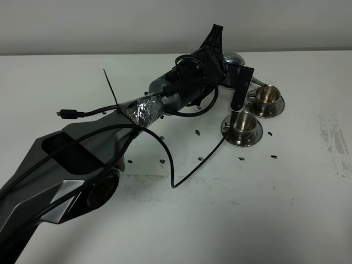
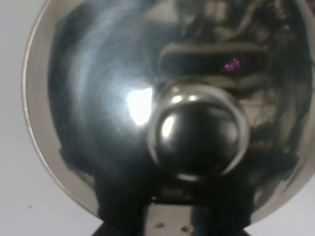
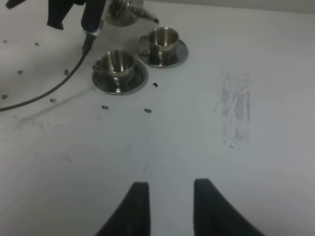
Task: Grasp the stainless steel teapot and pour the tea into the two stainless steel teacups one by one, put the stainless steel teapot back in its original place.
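We find the left end effector (image 2: 172,214) closed on the stainless steel teapot (image 1: 235,58). In its wrist view the dark fingers (image 2: 118,206) flank a bright metal piece at the edge of the domed lid (image 2: 98,98), close to the round knob (image 2: 194,133) (the handle itself is hidden from us, as is the pot's base, so we cannot tell whether it stands on the worktop (image 1: 247,209) or hangs just above it). The first teacup (image 1: 267,94) stands on its saucer (image 1: 278,107) just beside the teapot, near the tip of the thin spout (image 3: 147,17). The second teacup (image 1: 242,124) is a little further from the teapot, and its saucer (image 1: 234,140) lies just beside the first one. Small dark specks (image 1: 274,157) dot the worktop around the teapot and cups. The right end effector (image 3: 170,196) hangs well apart from the teapot, narrow and holding nothing, with only a slim strip of worktop between its fingers.
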Tool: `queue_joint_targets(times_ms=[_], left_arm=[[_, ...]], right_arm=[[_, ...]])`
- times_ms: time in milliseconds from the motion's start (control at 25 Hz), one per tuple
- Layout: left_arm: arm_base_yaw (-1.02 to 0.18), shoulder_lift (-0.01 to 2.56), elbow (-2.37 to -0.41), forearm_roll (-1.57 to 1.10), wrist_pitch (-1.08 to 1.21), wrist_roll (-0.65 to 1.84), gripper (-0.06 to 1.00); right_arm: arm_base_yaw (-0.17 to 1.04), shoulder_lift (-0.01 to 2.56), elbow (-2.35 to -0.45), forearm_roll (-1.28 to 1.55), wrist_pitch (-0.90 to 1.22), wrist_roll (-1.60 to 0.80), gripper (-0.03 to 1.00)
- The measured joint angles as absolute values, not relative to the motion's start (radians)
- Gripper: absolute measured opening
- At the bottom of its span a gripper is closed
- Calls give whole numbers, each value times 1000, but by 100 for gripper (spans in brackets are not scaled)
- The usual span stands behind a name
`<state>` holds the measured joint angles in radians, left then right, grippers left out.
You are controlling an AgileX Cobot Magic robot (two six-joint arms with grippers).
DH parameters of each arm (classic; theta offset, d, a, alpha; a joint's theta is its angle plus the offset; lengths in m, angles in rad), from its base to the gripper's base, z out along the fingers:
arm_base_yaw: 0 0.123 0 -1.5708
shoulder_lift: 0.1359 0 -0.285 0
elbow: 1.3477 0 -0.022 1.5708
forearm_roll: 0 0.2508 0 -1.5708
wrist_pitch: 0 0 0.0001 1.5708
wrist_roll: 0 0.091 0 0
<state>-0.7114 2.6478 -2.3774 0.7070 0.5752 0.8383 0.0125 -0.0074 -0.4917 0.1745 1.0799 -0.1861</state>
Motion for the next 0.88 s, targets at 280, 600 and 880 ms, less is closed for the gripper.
queue_joint_targets(times_ms=[280, 600, 880], left_arm=[[-713, 2656, -2377, 742, 571, 817, 18], [-722, 2656, -2377, 772, 558, 809, 18], [-722, 2656, -2377, 807, 556, 809, 18]], right_arm=[[13, -7, -492, 174, 1080, -186, 24], [13, -7, -492, 174, 1080, -186, 24], [13, -7, -492, 174, 1080, -186, 24]])
